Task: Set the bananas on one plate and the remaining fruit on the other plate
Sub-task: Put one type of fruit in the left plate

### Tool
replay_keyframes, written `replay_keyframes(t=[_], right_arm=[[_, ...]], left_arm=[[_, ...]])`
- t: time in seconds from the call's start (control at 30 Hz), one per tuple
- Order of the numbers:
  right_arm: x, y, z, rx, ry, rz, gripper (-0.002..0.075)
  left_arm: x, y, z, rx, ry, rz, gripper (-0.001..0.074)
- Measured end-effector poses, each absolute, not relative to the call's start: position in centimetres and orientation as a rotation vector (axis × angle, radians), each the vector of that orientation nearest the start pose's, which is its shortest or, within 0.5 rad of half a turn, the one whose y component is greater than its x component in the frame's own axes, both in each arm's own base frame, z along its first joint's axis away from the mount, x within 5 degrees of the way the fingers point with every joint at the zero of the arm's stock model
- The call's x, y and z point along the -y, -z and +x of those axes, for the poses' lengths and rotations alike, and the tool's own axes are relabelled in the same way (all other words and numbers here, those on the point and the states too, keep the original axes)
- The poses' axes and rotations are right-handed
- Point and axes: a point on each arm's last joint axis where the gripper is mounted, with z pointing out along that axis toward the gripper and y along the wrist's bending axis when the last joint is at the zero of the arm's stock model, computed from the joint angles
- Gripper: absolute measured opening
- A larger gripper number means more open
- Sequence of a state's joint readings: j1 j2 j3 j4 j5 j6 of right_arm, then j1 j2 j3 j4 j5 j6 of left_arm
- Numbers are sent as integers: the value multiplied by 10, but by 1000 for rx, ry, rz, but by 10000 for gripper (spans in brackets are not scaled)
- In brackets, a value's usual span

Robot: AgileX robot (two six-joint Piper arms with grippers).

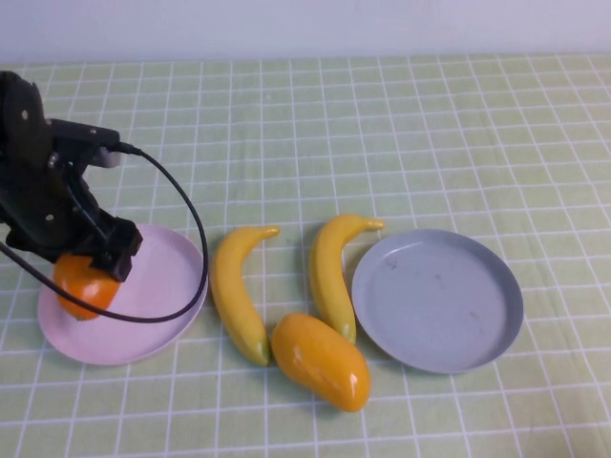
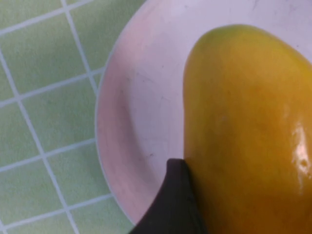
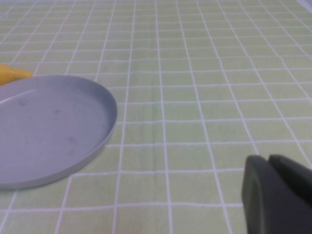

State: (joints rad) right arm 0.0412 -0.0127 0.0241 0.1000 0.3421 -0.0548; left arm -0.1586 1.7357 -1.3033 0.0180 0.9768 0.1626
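Note:
My left gripper (image 1: 93, 269) is shut on an orange mango-like fruit (image 1: 82, 286) at the left part of the pale pink plate (image 1: 164, 286). In the left wrist view one dark finger (image 2: 173, 204) presses the fruit (image 2: 243, 126) over the pink plate (image 2: 136, 102). Two yellow bananas (image 1: 237, 291) (image 1: 331, 272) lie on the cloth between the plates. The second orange fruit (image 1: 322, 361) lies in front of them. The grey-blue plate (image 1: 437, 299) is empty. My right gripper (image 3: 269, 160) is shut and empty above the cloth, to the side of the grey plate (image 3: 48, 126); it is out of the high view.
The table carries a green checked cloth (image 1: 382, 124). A black cable (image 1: 196, 239) loops from the left arm over the pink plate. A banana tip (image 3: 12, 74) shows behind the grey plate in the right wrist view.

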Motion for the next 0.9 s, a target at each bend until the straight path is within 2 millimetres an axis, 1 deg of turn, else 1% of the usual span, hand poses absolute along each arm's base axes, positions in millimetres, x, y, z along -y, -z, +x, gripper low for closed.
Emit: replay_keyframes(t=[0.17,0.23,0.3,0.43,0.6,0.67,0.73,0.77,0.8,0.83,0.9], right_arm=[[-5,-175,53,-1836,-89,-24,-17],[-5,-175,53,-1836,-89,-24,-17],[-5,-175,53,-1836,-89,-24,-17],[-5,-175,53,-1836,-89,-24,-17],[-5,-175,53,-1836,-89,-24,-17],[-5,-175,53,-1836,-89,-24,-17],[-5,-175,53,-1836,-89,-24,-17],[-5,-175,53,-1836,-89,-24,-17],[-5,-175,53,-1836,-89,-24,-17],[-5,-175,53,-1836,-89,-24,-17],[-5,-175,53,-1834,-89,-24,-17]], left_arm=[[55,-221,355,-2888,-29,524,543],[55,-217,357,-2891,-29,528,543],[55,-215,358,-2888,-29,530,561],[56,-222,363,-2868,-30,530,601],[57,-238,367,-2874,-25,526,610],[59,-246,368,-2880,2,518,610],[63,-254,369,-2869,65,550,610],[67,-258,369,-2856,105,614,610],[73,-261,367,-2831,149,722,610],[78,-262,365,-2796,185,862,610],[96,-265,359,-2657,287,1198,610]])
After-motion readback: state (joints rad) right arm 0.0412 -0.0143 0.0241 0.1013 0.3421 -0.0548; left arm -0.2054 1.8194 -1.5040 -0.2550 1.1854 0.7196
